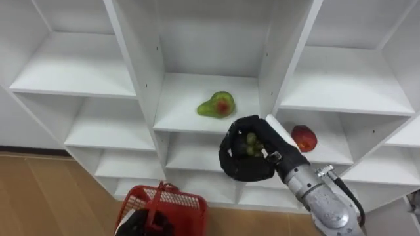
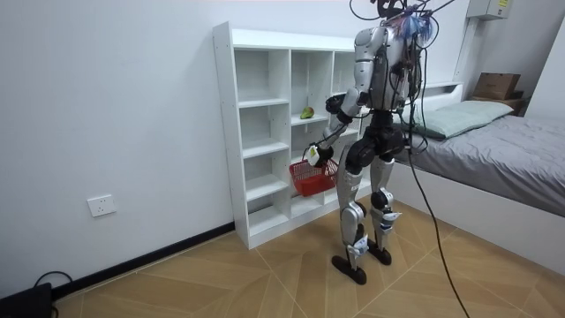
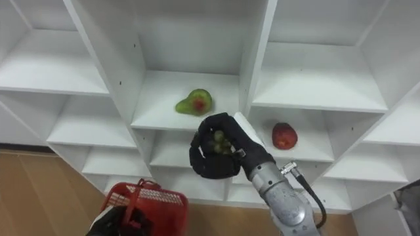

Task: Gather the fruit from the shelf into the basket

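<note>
Right hand [image 1: 235, 164] curled round green grapes [image 1: 251, 143] before shelf edge [image 1: 184, 128]; left hand [image 1: 136, 225] grips basket [image 1: 178, 208].

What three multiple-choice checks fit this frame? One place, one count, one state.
1. Where does the pear lie?
A. On the floor
B. On a shelf in the middle column
C. On the top left shelf

2. How many fruits lie on the shelves?
A. Two
B. One
C. Four

3. What is the right robot hand doing?
A. Hanging open and empty
B. Pressing flat on a shelf
C. Curled round small green fruits

Answers:
1 B: it sits on the middle column's shelf board.
2 A: the pear, plus a red fruit in the right column.
3 C: its fingers wrap the green fruits in front of the shelves.
</note>
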### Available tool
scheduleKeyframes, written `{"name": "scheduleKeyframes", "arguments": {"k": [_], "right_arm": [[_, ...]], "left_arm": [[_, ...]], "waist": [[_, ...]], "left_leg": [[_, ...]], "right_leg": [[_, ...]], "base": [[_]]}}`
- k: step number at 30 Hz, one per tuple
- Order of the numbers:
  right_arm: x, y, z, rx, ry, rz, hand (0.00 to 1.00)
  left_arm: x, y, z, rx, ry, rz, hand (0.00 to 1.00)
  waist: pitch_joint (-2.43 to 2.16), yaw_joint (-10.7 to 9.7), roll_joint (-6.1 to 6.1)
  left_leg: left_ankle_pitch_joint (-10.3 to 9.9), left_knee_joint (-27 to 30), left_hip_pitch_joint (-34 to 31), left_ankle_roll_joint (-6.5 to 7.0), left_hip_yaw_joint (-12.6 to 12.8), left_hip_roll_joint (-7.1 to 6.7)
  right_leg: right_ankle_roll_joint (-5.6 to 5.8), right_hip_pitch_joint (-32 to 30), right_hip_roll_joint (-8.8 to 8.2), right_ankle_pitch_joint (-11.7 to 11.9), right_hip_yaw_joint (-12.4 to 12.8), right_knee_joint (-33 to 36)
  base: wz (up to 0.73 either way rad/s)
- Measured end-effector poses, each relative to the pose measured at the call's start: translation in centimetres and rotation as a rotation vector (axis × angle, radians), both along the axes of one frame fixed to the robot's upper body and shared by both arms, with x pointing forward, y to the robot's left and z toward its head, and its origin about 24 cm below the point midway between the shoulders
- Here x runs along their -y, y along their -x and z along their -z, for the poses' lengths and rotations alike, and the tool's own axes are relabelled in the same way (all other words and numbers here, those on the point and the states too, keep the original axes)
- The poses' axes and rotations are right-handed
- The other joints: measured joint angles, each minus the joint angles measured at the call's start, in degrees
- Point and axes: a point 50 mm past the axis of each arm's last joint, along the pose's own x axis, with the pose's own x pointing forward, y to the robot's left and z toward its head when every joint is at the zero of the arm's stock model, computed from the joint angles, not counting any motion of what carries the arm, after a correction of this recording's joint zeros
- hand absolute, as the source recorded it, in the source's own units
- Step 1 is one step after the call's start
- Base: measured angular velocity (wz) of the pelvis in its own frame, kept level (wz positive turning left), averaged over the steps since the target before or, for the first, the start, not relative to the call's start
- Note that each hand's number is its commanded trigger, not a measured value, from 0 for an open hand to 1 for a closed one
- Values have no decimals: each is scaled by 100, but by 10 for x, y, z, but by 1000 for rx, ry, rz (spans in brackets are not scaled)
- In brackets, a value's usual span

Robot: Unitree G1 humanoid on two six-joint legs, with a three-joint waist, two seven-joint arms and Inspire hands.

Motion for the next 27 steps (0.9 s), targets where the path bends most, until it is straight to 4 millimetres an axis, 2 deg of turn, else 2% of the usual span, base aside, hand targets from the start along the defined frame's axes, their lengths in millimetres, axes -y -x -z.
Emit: {"name": "scheduleKeyframes", "arguments": {"k": [1, 3, 6, 11, 16, 22, 27], "right_arm": [[1, 0, 7, -25, 5, 9, 100], [7, 4, 32, -132, 34, 48, 100], [8, 10, 49, -209, 42, 64, 100], [2, 8, 53, -226, 41, 47, 100], [1, -3, 61, -252, 68, 65, 100], [-1, -4, 69, -277, 81, 72, 100], [-2, -6, 69, -292, 11, 107, 100]], "left_arm": [[1, -2, -1, 5, 1, 7, 100], [9, -13, -5, 34, 24, 6, 100], [15, -21, -8, 63, 40, 11, 100], [24, -24, -10, 86, 99, 9, 100], [33, -30, -14, 113, 153, 14, 100], [46, -47, -26, 185, 178, 64, 100], [62, -59, -41, 270, 244, 142, 100]], "waist": [[-1, 2, -3], [6, 35, -15], [25, 31, -60], [28, 22, -142], [27, 26, -139], [76, 15, -58], [106, 11, 31]], "left_leg": [[4, 6, -18, 1, 7, 2], [19, -16, -85, 14, 44, -2], [45, -13, -193, 25, 61, -20], [79, 56, -452, 36, 91, -26], [83, 187, -807, 39, 20, -12], [84, 249, -1064, 39, -10, -10], [85, 319, -1298, 42, -17, 30]], "right_leg": [[-3, -28, -2, 2, 7, 17], [-7, -108, -12, 4, 46, 73], [-5, -272, -27, 3, 92, 125], [-6, -572, -46, 7, 90, 202], [-11, -831, -50, 25, 3, 225], [-16, -1042, -62, 29, -85, 266], [-30, -1271, -68, 39, -85, 325]], "base": [[0], [-7], [-8], [-1], [11], [4], [0]]}}
